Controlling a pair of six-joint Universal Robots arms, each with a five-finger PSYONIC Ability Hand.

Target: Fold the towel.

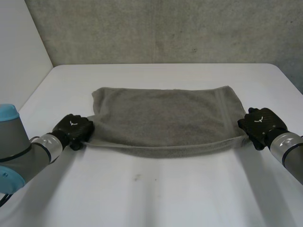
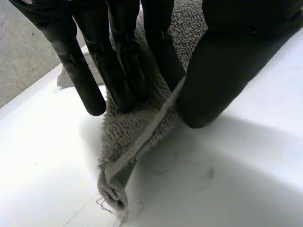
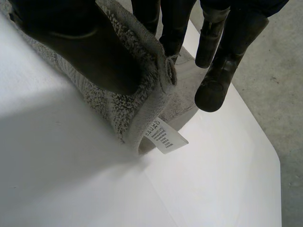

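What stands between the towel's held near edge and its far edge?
Nothing visible. The left hand and right hand each pinch a near corner of the grey terry towel, whose top surface carries nothing up to the far edge.

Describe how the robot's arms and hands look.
The left hand and right hand are black, with rounded fingers and a white mark on each back. The left arm and right arm are grey with silvery wrists; the left has a light-blue cap.
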